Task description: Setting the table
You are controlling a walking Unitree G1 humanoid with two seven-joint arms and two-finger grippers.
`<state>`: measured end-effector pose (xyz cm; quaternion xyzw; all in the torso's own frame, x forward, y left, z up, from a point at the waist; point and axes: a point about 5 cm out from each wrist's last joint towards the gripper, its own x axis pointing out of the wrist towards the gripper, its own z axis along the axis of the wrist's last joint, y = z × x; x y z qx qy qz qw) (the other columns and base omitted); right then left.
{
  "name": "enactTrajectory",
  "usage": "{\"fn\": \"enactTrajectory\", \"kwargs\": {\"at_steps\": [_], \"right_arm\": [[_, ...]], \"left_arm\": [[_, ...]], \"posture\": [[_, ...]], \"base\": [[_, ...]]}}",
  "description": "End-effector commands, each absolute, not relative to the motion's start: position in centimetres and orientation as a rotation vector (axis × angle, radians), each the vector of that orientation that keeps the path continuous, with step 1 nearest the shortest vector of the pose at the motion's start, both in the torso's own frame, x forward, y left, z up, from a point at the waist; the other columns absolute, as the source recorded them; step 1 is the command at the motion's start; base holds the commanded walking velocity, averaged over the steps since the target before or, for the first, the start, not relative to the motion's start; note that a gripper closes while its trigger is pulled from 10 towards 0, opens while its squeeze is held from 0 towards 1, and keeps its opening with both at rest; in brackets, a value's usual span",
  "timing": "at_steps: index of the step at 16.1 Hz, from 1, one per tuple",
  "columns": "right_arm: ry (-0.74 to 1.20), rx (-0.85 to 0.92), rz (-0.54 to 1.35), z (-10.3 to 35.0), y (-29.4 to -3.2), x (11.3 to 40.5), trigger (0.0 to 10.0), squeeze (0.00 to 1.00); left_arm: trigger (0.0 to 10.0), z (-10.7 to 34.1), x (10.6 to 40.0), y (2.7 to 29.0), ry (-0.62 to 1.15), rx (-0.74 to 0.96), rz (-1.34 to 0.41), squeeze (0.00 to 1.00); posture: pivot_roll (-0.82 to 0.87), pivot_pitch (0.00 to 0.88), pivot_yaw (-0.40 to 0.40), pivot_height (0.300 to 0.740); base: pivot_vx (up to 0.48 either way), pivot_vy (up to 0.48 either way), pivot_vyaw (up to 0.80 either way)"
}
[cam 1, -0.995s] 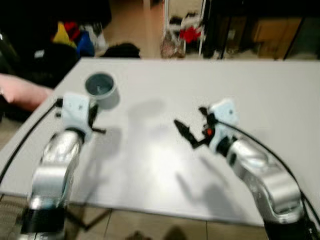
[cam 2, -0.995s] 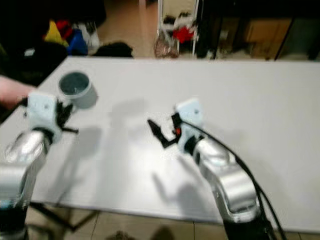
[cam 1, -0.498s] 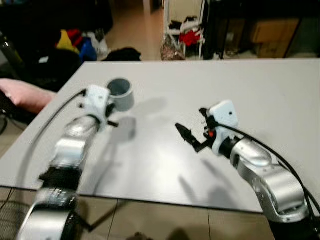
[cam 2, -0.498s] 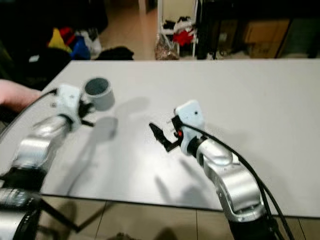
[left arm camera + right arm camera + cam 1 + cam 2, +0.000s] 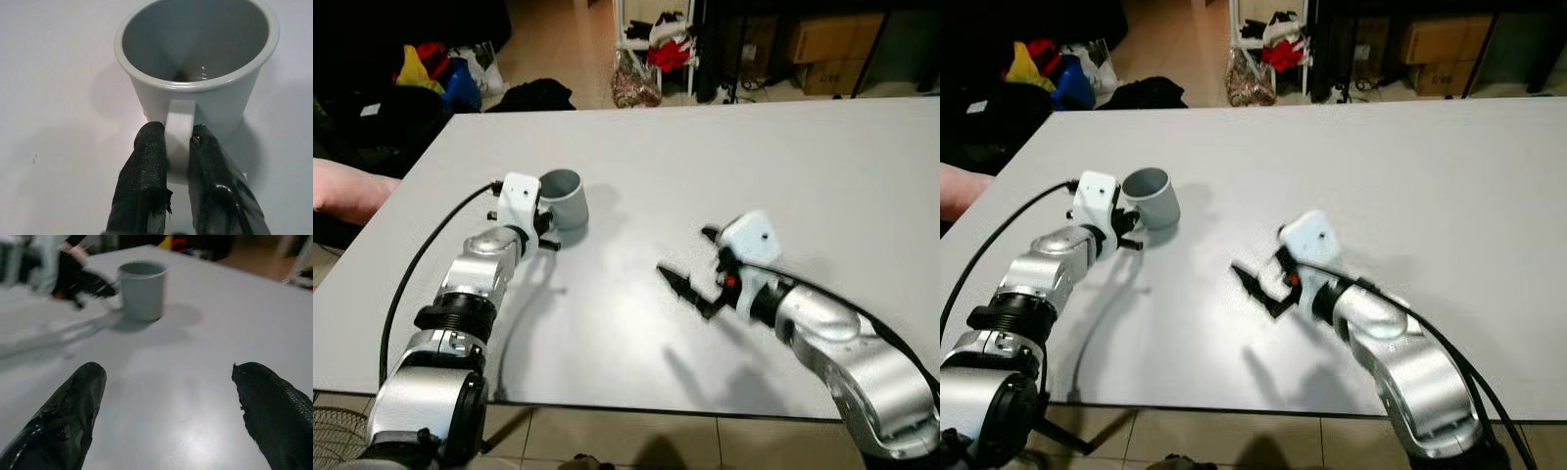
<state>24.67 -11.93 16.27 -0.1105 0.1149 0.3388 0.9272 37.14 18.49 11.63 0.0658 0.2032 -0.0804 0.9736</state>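
A grey mug (image 5: 564, 197) stands upright on the white table (image 5: 822, 166), left of its middle. My left gripper (image 5: 546, 231) is shut on the mug's handle (image 5: 179, 138), with one black finger on each side of it. The mug is empty inside. My right gripper (image 5: 690, 285) is open, low over the middle of the table, with nothing between its fingers. It points toward the mug (image 5: 142, 290), which stands well ahead of the fingertips (image 5: 88, 382).
A person's arm (image 5: 347, 191) rests beside the table's left edge. Beyond the far edge the floor holds clothes, a bag (image 5: 631, 83), a rack and cardboard boxes (image 5: 822, 44). The table's front edge (image 5: 656, 409) runs under both my arms.
My left arm has stretched forward with the mug, taking it from near the left edge toward the table's middle. The camera has shifted. My right gripper stays open in much the same place.
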Motion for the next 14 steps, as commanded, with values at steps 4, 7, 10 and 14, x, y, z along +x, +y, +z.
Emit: {"fn": "enactTrajectory", "kwargs": {"at_steps": [4, 7, 10, 14], "right_arm": [[0.25, -0.221, 0.886, 17.0, -10.9, 23.1, 10.0, 0.0], [0.253, -0.221, 0.926, 17.1, -10.5, 23.0, 10.0, 0.0], [0.254, -0.219, 0.931, 17.1, -10.5, 23.2, 10.0, 0.0], [0.254, -0.219, 0.942, 17.1, -10.4, 23.5, 10.0, 0.0]], "left_arm": [[10.0, 11.4, 37.5, 18.8, 0.437, 0.136, -0.187, 0.0], [10.0, 11.2, 37.5, 18.6, 0.46, 0.181, -0.221, 0.0], [10.0, 11.4, 37.7, 18.8, 0.458, 0.211, -0.221, 0.63], [10.0, 12.2, 37.9, 19.3, 0.452, 0.239, -0.244, 1.0]], "posture": [[-0.14, 0.085, 0.12, 0.74], [-0.13, 0.073, 0.116, 0.74], [-0.13, 0.064, 0.116, 0.74], [-0.12, 0.045, 0.114, 0.74]], "base": [[0.0, 0.0, 0.0], [0.0, 0.0, 0.0], [0.0, 0.0, 0.0], [0.0, 0.0, 0.0]]}}
